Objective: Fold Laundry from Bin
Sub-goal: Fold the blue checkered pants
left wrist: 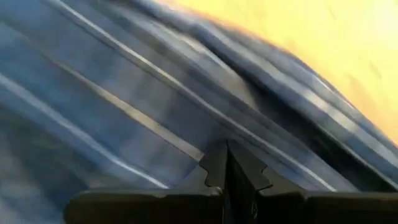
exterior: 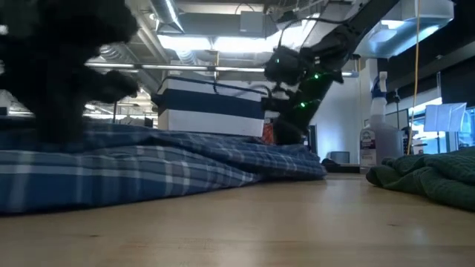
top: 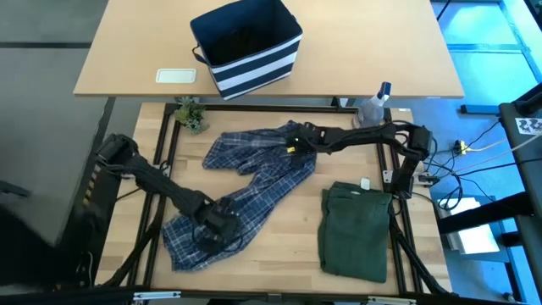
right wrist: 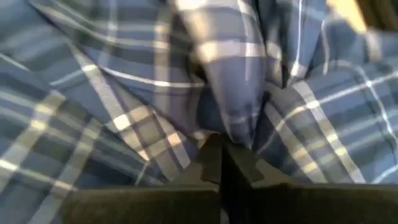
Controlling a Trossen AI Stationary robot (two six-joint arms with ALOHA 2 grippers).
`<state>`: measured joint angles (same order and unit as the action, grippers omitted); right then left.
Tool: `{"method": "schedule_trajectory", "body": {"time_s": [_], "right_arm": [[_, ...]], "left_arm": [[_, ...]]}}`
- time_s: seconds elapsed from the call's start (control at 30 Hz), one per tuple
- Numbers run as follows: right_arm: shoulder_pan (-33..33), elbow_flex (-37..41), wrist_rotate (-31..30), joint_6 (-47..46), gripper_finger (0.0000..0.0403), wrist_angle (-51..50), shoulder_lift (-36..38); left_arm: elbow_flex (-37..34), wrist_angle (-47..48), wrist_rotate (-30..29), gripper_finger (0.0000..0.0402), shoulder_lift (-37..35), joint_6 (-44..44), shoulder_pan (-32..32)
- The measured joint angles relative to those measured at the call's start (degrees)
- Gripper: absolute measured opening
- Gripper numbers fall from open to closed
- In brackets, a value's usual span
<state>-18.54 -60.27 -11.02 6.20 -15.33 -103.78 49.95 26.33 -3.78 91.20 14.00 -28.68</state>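
Laundry first: plaid shirt (top: 246, 191) lies spread diagonally across the tabletop (top: 288, 254), and we see both arms on it at opposite ends, likely to stretch it flat before folding. Left end effector (top: 213, 222) sits at the near lower end, fingers pressed together, pinching plaid cloth. Right end effector (top: 294, 142) is at the far upper end, also closed on a bunched ridge of plaid. Olive-green garment (top: 356, 230) rests folded to the right, apart, so we judge it done. Bin (top: 247, 47) stands on the farther table behind. Spray bottle (top: 375, 105) and small plant (top: 191, 113) sit at the far edge. Room behind: ceiling lights, office clutter.
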Motion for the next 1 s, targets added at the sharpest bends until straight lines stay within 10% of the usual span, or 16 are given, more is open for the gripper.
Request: {"method": "schedule_trajectory", "body": {"time_s": [0.37,0.7,1.0], "right_arm": [[2.7,0.0,-4.3,-10.7,0.0001,-24.5,0.0],[13.3,0.0,12.4,-12.3,0.0001,-25.6,5.1],[14.6,-1.4,3.6,-10.8,0.0001,-24.0,14.0]], "left_arm": [[-2.9,2.3,15.1,0.0000,2.3,10.0,-4.0],[-2.9,21.6,-5.5,0.0000,-0.1,19.9,-2.1],[-2.4,27.5,-13.1,0.0000,-1.5,20.1,2.6]]}}
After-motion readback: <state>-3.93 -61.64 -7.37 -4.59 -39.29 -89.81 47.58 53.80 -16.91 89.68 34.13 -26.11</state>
